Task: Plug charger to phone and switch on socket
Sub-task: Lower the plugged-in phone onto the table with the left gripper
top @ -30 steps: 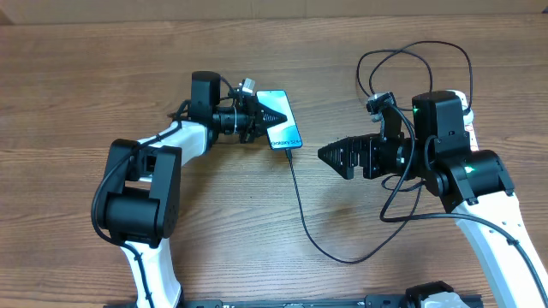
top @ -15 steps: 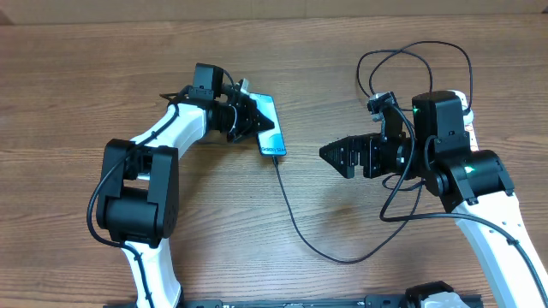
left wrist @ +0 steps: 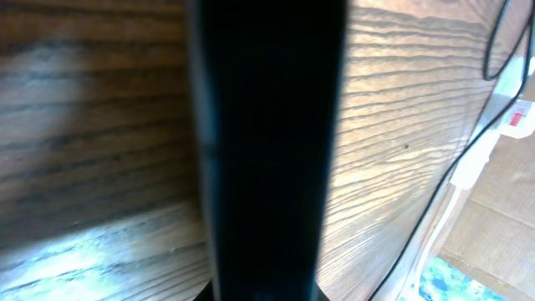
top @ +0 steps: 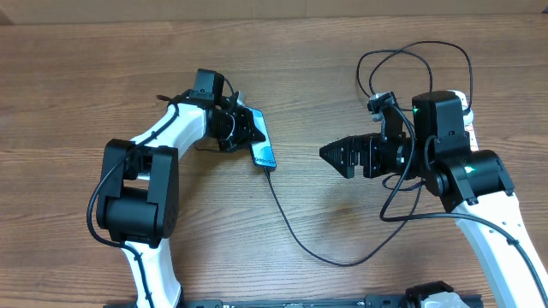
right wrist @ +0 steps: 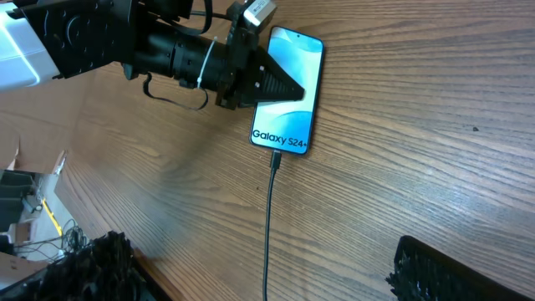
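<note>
Wood-grain table point(top: 103, 68), two arms at work. You see the charger point(right wrist: 269, 226) connector meeting text end of phone point(right wrist: 284, 135), apparently seated. Phone is held tilted left of centre, screen lit. Left gripper point(right wrist: 297, 92) closed tight, tips gripping the phone between them. Right gripper point(top: 327, 154) spread wide, empty, hovering well right of phone. Socket point(left wrist: 514, 104) mostly hidden behind right arm, switch unreadable. Your tally: plugging looks done, switching likely remains.

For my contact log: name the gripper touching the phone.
The left gripper, shut on the phone, gripping it; the right gripper hangs open, apart from it.
</note>
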{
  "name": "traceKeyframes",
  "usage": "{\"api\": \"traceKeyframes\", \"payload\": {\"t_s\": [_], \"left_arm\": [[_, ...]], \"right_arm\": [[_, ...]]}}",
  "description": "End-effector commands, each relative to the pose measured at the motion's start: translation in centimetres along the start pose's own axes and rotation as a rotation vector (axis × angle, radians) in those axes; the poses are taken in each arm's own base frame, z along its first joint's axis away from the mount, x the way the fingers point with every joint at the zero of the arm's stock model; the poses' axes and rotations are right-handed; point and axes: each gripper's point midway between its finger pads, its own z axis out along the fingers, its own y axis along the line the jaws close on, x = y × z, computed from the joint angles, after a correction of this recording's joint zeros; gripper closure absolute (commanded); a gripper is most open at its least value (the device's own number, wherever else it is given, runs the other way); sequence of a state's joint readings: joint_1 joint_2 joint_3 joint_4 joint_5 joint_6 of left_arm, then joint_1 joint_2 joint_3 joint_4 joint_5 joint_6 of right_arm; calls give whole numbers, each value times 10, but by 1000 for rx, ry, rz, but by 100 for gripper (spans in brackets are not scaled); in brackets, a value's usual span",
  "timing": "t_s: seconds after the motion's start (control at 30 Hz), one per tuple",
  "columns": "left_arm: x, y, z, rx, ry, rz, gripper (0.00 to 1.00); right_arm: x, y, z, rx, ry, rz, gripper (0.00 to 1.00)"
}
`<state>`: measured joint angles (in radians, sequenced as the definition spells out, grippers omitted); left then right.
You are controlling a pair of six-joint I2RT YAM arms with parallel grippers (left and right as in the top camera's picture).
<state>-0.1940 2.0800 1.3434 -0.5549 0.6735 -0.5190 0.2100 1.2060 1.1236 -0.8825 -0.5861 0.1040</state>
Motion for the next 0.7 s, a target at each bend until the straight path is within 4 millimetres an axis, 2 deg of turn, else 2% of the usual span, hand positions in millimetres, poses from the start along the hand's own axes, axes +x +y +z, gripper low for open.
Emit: {"api": "traceKeyframes", "payload": {"t_s": [0.0,0.2,0.3,0.4,0.53,0.67], "left_arm": [[-6,-6,-6,2,-15,30,96],[-2,13,-7,-98,-18,-4,96],[-2,16,-7,-111,-18,-8,96],[-2,16,-7,-113,-20,-8,86],[-1,17,-7,-117,-14,-13,78],[1,18,-8,-120,-8,-17,76]], "right_arm": [[-5,1,-5,7,-23,-20,0],[-5,1,-5,7,-23,-20,0],[-5,1,-5,7,-23,-20,0],[-5,1,-5,7,-23,-20,0],[-5,1,-5,8,-23,-20,0],[-5,1,-5,7,-23,-20,0]]}}
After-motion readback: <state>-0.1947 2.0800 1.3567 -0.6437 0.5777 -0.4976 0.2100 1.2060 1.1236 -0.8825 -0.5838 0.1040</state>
